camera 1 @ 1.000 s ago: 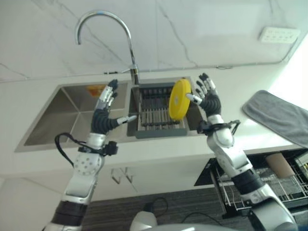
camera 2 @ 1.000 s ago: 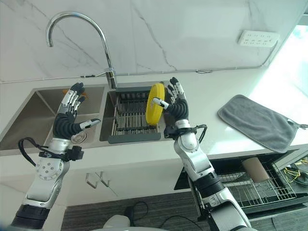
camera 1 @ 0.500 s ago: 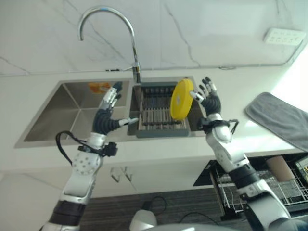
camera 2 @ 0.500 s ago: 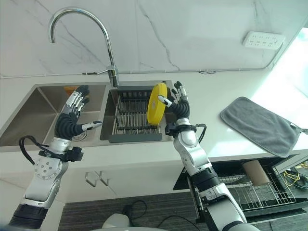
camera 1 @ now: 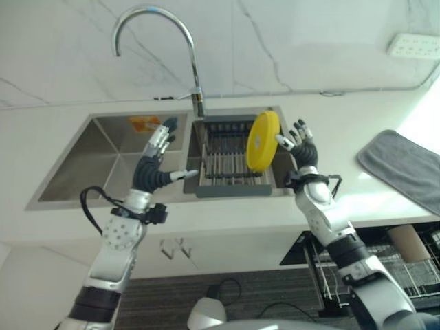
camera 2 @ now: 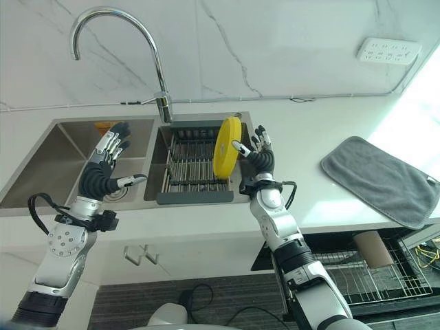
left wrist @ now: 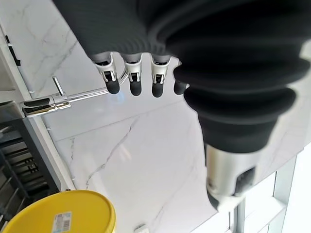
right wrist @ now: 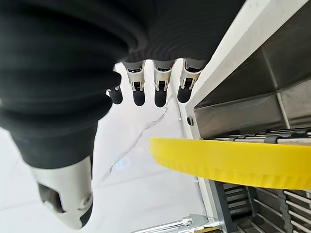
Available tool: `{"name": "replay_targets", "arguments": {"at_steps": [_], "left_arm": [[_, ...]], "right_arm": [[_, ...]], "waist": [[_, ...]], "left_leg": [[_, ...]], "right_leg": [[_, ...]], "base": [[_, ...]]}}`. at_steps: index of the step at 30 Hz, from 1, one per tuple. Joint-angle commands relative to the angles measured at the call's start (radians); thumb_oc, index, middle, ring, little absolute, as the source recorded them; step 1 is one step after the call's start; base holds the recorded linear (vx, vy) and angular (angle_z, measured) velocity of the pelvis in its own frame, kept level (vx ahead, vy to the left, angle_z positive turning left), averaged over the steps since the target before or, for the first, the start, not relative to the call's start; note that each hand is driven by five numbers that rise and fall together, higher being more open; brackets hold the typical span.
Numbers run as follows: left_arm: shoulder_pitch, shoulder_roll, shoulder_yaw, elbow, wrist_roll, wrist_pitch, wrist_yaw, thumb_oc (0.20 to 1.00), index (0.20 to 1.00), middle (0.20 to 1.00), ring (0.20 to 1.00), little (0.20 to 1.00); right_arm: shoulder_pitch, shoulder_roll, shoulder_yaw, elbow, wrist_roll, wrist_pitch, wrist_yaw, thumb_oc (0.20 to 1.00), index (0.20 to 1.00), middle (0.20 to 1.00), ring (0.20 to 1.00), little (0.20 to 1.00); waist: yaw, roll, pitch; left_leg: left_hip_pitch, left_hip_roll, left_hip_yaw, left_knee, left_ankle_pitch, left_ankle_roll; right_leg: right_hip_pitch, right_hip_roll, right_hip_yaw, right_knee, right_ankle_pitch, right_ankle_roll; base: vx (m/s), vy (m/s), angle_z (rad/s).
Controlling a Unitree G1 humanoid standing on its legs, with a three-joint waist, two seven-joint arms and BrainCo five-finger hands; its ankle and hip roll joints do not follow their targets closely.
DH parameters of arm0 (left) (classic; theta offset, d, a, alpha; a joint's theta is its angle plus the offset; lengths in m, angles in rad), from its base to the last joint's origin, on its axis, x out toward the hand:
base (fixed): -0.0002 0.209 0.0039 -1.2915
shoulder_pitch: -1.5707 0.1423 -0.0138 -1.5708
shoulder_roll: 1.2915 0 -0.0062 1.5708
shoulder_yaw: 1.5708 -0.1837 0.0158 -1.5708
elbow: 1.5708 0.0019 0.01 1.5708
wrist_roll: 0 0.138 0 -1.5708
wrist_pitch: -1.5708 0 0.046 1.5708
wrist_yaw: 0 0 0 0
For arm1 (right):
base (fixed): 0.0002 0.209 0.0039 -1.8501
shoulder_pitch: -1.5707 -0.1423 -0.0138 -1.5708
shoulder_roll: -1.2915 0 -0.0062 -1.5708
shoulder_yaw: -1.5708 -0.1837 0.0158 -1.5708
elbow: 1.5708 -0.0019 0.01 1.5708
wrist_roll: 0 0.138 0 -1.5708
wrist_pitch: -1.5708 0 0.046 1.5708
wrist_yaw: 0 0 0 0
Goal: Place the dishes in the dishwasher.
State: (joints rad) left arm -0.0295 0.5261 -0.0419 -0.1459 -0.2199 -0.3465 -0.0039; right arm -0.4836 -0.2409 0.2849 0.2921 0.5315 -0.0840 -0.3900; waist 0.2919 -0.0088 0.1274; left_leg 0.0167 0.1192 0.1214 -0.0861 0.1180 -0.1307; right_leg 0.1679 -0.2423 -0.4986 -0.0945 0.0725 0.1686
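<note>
White marble-look countertop runs beneath a matching wall with a socket strip and a grey towel at the right. Its steel double sink has a curved chrome faucet; a dark dish rack fills one basin and holds a yellow plate on edge. Right hand is spread open just beside the plate, holding nothing. Left hand hovers open over the other basin. Below, a dishwasher rack is pulled out.
</note>
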Motion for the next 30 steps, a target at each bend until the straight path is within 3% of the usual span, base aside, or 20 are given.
{"name": "replay_targets", "arguments": {"at_steps": [1, 18, 30], "left_arm": [[-0.026, 0.040, -0.034, -0.010, -0.042, -0.058, -0.001, 1.000, 1.000, 1.000, 1.000, 1.000], [-0.015, 0.041, -0.051, -0.019, -0.074, -0.065, -0.027, 1.000, 1.000, 1.000, 1.000, 1.000], [-0.022, 0.048, -0.065, -0.007, -0.068, -0.066, -0.025, 1.000, 1.000, 1.000, 1.000, 1.000]], "right_arm": [[-0.098, -0.028, -0.037, -0.024, 0.019, -0.050, -0.007, 1.000, 1.000, 1.000, 1.000, 1.000], [-0.116, -0.019, -0.017, 0.064, 0.040, -0.022, 0.040, 1.000, 1.000, 1.000, 1.000, 1.000], [-0.132, -0.023, -0.038, 0.094, 0.054, -0.018, -0.019, 1.000, 1.000, 1.000, 1.000, 1.000]], "waist": [[0.040, 0.035, -0.016], [0.072, 0.051, 0.012], [0.081, 0.055, 0.017]], "left_leg": [[0.003, -0.020, -0.069, -0.001, -0.051, 0.048], [-0.021, -0.028, -0.111, -0.001, -0.031, 0.045], [-0.027, -0.028, -0.107, -0.001, -0.026, 0.045]], "right_leg": [[0.026, 0.019, -0.021, 0.023, -0.039, -0.022], [0.024, 0.018, -0.043, 0.042, -0.051, -0.027], [0.032, 0.009, -0.065, 0.049, -0.052, -0.020]], "base": [[0.00, 0.000, 0.00], [0.02, 0.000, 0.05], [0.00, 0.004, 0.04]]}}
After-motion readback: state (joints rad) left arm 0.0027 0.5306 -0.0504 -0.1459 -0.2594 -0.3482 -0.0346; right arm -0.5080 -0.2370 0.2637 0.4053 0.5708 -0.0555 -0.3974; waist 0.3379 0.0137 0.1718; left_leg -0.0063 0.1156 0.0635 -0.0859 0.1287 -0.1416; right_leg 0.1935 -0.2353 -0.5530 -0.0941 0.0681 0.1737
